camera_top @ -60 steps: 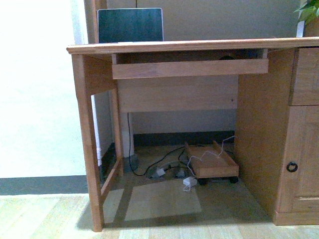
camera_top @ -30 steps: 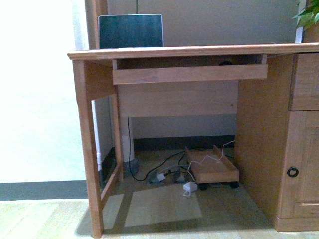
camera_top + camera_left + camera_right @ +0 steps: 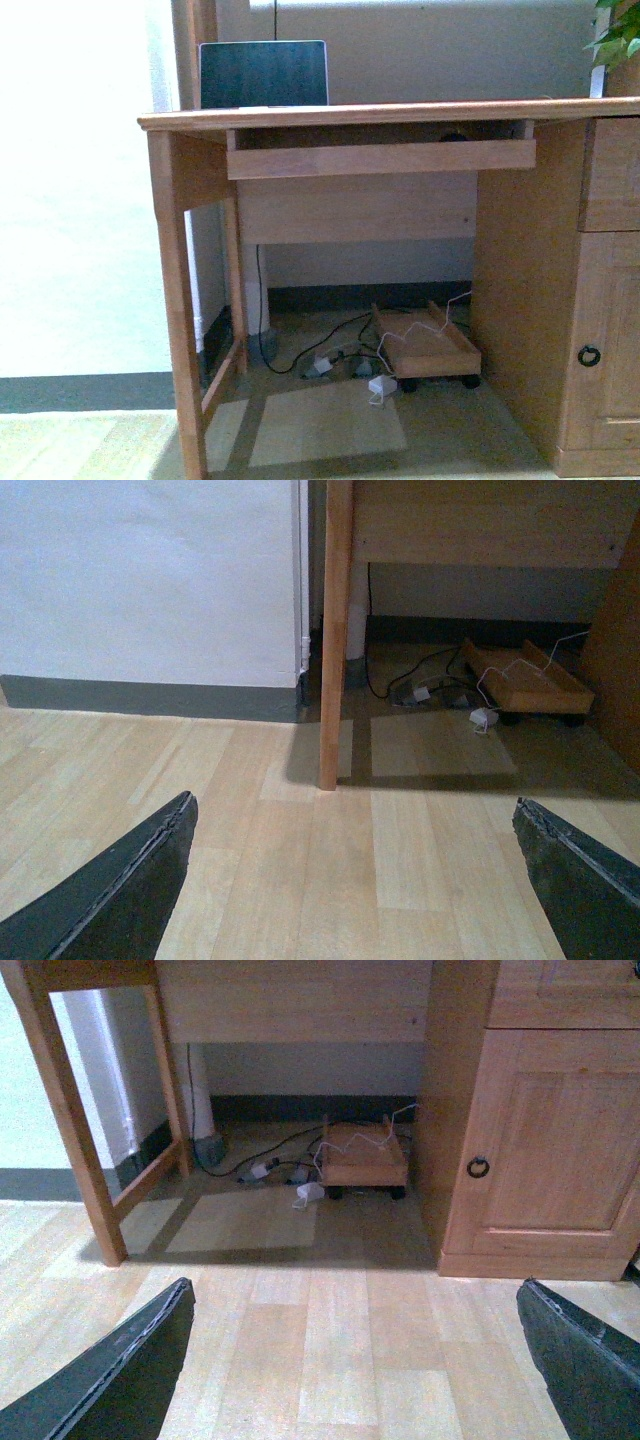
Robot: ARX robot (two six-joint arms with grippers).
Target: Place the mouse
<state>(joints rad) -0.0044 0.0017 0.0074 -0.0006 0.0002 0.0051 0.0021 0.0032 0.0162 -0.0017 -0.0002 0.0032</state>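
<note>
Left end effector (image 3: 352,803) and right end effector (image 3: 353,1285) both gape wide, empty; small dark grey-blue domed mouse (image 3: 455,135), probably, sits far right in the pale wooden pull-out tray (image 3: 380,158) under the worktop (image 3: 350,113), likely light, rigid and slick, so pinch its sides.

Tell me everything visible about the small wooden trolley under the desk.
The trolley is a low tray of light-brown wood: a flat base with raised rails along both sides, riding on black casters. It stands level on the floor under the desk, close beside the right-hand cabinet panel. A white cable lies draped across it; otherwise it looks empty.
</note>
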